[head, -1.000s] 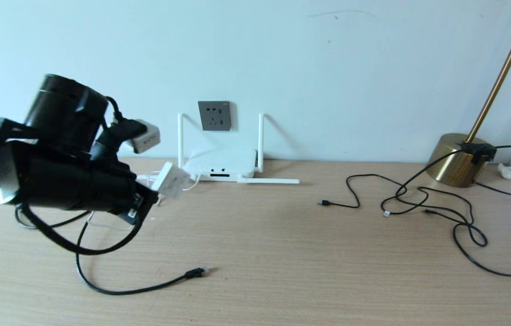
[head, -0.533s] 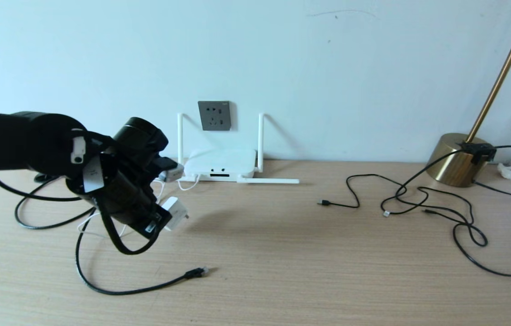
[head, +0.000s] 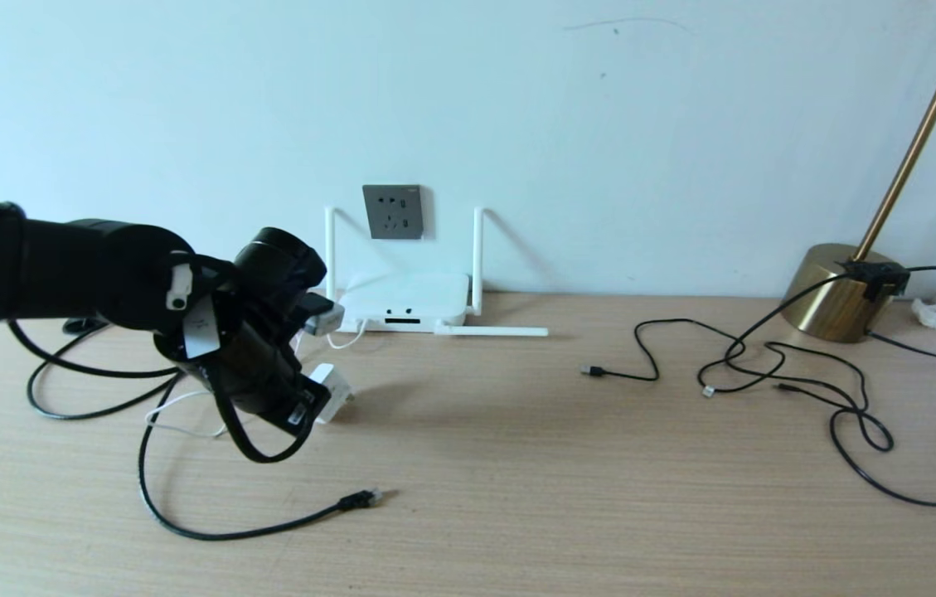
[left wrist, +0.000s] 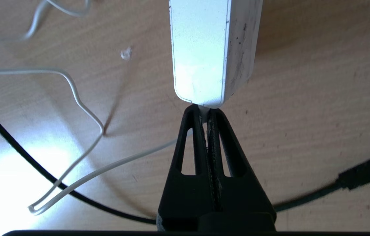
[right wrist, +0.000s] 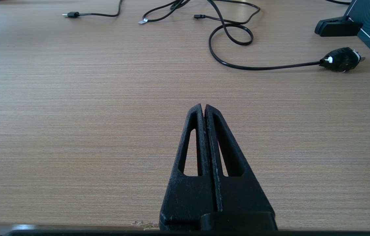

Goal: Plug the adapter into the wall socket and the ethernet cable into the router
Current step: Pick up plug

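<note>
Left gripper [left wrist: 206, 109] low and forward, fingers [left wrist: 196, 141] pinched together (right gripper [right wrist: 203, 108] likewise closed).

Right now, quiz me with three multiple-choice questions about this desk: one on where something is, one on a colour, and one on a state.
1. Where is the plug of the ethernet cable?
A. Plugged into a port
B. Lying loose on the table
C. Held up in the air

2. What colour is the wall socket?
A. White
B. Dark grey
C. Gold

3. What is the left end effector doing?
A. Standing wide open
B. Shut on the cord end of the adapter
C. Shut on nothing

Answers:
1. B: the head view shows the plug lying on the wood, connected to nothing.
2. B: the plate is dark grey against the pale wall.
3. B: the left wrist view shows the fingers pinched together where the cord leaves the white adapter.
</note>
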`<state>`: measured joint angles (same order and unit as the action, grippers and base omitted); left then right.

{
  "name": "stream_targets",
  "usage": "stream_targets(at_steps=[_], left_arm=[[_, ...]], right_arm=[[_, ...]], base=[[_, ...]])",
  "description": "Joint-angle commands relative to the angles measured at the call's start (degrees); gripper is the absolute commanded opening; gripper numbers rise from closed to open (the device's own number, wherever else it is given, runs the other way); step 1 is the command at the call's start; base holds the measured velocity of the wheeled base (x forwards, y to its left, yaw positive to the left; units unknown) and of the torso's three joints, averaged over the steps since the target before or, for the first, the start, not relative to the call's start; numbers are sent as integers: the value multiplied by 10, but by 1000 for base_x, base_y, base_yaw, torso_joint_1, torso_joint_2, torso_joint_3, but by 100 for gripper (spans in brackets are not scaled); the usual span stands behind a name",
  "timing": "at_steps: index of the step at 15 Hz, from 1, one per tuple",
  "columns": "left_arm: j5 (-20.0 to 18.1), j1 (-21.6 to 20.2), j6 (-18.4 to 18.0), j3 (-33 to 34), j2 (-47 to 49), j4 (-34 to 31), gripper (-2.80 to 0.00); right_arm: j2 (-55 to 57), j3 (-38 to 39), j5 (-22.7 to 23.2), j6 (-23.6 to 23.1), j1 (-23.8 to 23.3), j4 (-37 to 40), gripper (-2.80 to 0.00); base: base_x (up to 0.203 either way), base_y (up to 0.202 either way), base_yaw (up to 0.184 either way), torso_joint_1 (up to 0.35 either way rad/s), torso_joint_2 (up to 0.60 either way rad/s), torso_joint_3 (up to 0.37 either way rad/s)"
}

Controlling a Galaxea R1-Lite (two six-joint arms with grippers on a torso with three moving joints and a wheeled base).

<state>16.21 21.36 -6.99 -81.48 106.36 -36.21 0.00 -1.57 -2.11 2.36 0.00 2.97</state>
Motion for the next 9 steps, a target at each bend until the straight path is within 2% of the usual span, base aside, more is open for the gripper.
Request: stream_targets(at_steps=[1,3,6,9], left_arm=[[8,1,3,13,-1,30,-280],[54,9,12,23,-2,65,-280],[105,18,28,52,4,151,-280],[117,18,30,63,19,171,-280]], right_arm=[[0,0,0,1,0,0,-280],[0,0,0,0,0,0,-280],[-1,0,0,1,0,0,-280],[-1,0,0,0,0,0,-280]], base=[[0,0,0,0,0,0],[0,0,0,0,0,0],[0,0,0,0,0,0],[0,0,0,0,0,0]])
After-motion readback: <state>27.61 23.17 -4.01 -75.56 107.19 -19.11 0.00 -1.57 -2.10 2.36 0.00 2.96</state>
